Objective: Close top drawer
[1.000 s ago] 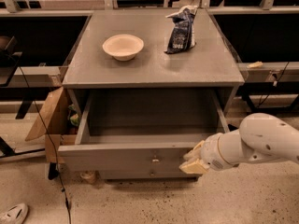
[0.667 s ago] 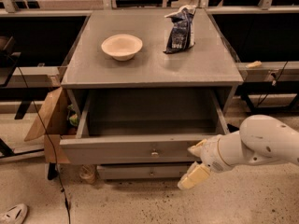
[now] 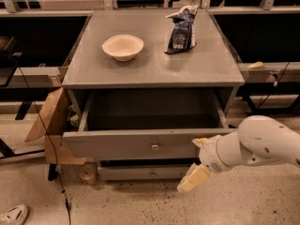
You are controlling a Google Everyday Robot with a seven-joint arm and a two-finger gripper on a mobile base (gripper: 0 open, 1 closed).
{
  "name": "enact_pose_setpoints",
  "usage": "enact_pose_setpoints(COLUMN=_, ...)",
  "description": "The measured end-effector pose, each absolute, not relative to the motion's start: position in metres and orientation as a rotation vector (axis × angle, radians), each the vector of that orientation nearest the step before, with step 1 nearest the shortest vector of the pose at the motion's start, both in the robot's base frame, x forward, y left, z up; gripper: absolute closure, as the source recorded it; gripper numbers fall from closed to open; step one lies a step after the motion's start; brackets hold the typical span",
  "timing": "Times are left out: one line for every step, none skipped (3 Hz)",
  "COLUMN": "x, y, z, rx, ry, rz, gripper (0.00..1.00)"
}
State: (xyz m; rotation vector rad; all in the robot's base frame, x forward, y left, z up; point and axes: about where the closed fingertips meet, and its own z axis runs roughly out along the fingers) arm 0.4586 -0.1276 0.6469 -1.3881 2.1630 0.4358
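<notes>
Matt grey-painted wooden top drawer (image 3: 117,144), shiny metal knob (image 3: 154,146), my smooth pale plastic hand (image 3: 193,164) near right, beside its front

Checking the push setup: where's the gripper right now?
Camera view, lower right: the gripper is in front of the open top drawer, right of its knob, near the front's right end.

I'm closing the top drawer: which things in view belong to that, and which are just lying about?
Job: top drawer, open; its knob; gripper, low at the drawer front's right end.
Lying about: bowl and snack bag on the cabinet top; cardboard box; shoe.
</notes>
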Motion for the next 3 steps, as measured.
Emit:
enact_pose_setpoints(x=0.463, y=-0.116, z=0.647, rx=-1.406, ry=2.156, rz=0.432, gripper=0.19)
enact_pose_setpoints(x=0.482, y=-0.096, z=0.649, rx=-1.440, ry=2.148, rz=0.402, gripper=0.42)
enact_pose_setpoints(x=0.510, y=-0.087, z=0.648, rx=-1.443, ry=2.174, rz=0.342, gripper=0.65)
